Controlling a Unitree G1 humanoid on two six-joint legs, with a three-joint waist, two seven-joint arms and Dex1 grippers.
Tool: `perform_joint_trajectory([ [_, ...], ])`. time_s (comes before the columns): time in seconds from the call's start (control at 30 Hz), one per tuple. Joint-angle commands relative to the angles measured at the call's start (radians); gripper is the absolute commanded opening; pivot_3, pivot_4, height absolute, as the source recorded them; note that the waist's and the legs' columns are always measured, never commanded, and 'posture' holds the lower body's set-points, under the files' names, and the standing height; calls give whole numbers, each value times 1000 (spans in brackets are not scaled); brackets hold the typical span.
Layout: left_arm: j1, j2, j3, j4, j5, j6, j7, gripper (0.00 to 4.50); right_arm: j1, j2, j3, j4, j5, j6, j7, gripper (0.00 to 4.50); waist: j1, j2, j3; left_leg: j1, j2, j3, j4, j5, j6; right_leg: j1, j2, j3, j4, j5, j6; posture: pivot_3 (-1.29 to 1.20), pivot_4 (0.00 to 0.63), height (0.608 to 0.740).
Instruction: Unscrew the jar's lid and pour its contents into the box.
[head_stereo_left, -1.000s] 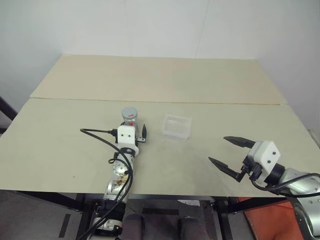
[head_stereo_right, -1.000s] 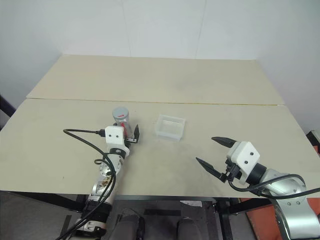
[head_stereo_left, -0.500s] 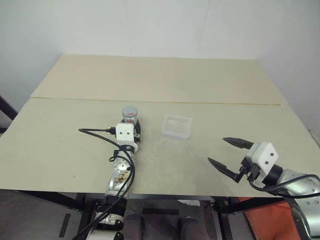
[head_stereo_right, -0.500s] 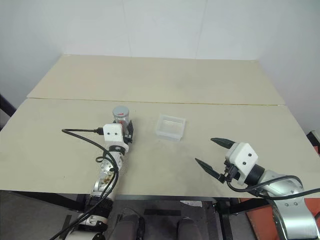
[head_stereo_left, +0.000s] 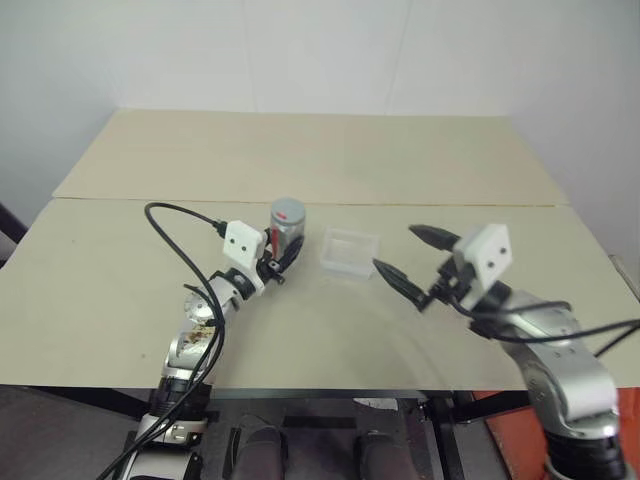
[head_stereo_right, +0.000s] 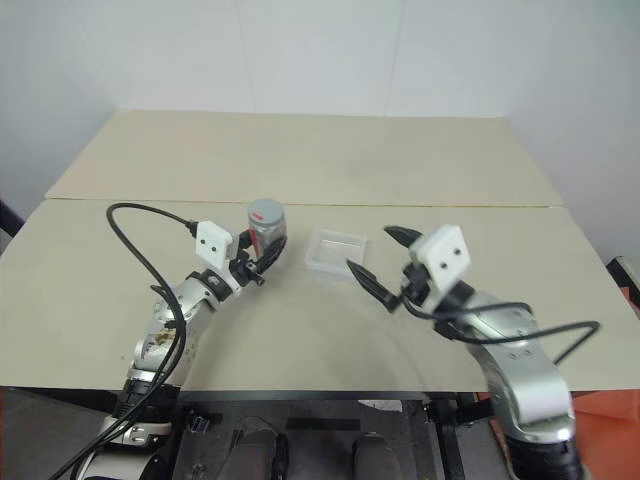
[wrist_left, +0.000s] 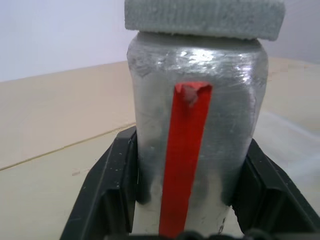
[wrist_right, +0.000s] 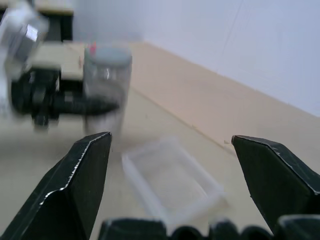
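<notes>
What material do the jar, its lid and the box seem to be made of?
The jar: probably see-through plastic, silver-grey with bright wrinkled glints and a red stripe. The lid: matte grey with a grainy surface, perhaps plastic or foam. The box: clear, whitish plastic, since the table shows through its walls.

— Was any writing, label, brand or number legible anywhere?
— None. The jar (wrist_left: 195, 145) carried only a plain red stripe, and its lid (head_stereo_left: 288, 209) a small red mark — neither formed a letter or a digit.
</notes>
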Motion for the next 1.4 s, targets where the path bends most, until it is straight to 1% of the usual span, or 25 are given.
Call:
perform_joint_trajectory([
  [0.03,-20,-10,-18,11,-17,-55,-64,2093,-71,65,25,-33,47,74,-71,4500,0,0,0,-1,0,0,0,0,0,-2,0,0,0,0,0,0,150,740],
  [0.17,-31,-26,-36,36,-19,-84,-110,2093,-110,114,75,-33,60,117,-87,4500,3,0,0,-9,0,0,2,0,0,-11,0,0,3,0,0,0,150,740],
  [0.27,-39,-61,-45,52,-7,-123,-104,2093,-133,133,120,-10,42,117,-86,4500,1,0,0,-9,0,0,1,0,0,-11,0,0,3,0,0,0,150,740],
  [0.37,-39,-80,-61,54,-1,-160,-122,2093,-140,132,164,49,-3,74,-69,4500,0,0,0,-9,0,0,2,0,0,-11,0,0,3,0,-1,0,150,740],
  [0.57,-27,-77,-84,46,-4,-182,-157,2093,-158,145,167,98,-29,35,-61,4500,-2,0,0,-9,0,0,2,0,0,-11,0,0,3,0,-1,0,150,740],
  [0.73,-26,-80,-86,57,1,-183,-152,2093,-174,165,169,115,-58,7,-80,4500,-3,0,0,-9,0,0,2,0,0,-11,0,0,3,1,-1,0,150,740],
  [0.83,-15,-79,-87,35,-8,-146,-144,2093,-175,171,171,116,-75,-5,-81,4500,-3,0,0,-9,0,0,1,0,0,-11,0,0,3,0,-1,0,150,740],
  [1.0,-2,-78,-85,13,-9,-134,-133,2093,-169,176,175,121,-82,-10,-68,4500,-3,0,0,-9,0,0,2,0,0,-11,0,0,4,0,-1,0,150,740],
  [1.1,3,-76,-87,7,-6,-131,-131,2093,-169,178,177,123,-83,-13,-54,3922,-3,0,0,-9,0,0,2,0,0,-11,0,0,4,1,-1,0,150,740],
  [1.17,3,-74,-88,6,-4,-132,-130,2093,-169,174,184,127,-88,-14,-43,3170,-3,0,0,-9,0,0,2,0,0,-11,0,0,4,0,-1,0,150,740],
  [1.2,2,-74,-89,6,-4,-132,-129,2093,-169,173,187,129,-91,-16,-40,2934,-3,0,0,-9,0,0,2,0,0,-11,0,0,4,0,-1,0,150,740],
  [1.23,2,-73,-88,6,-3,-131,-128,2093,-169,175,188,132,-94,-19,-40,2808,-3,0,0,-9,0,0,2,0,0,-11,0,0,4,0,-1,0,150,740],
  [1.4,3,-65,-88,0,-3,-128,-131,2093,-172,173,189,140,-111,-28,-45,2808,-3,0,0,-9,0,0,2,0,0,-11,0,0,4,0,-1,0,150,740],
])
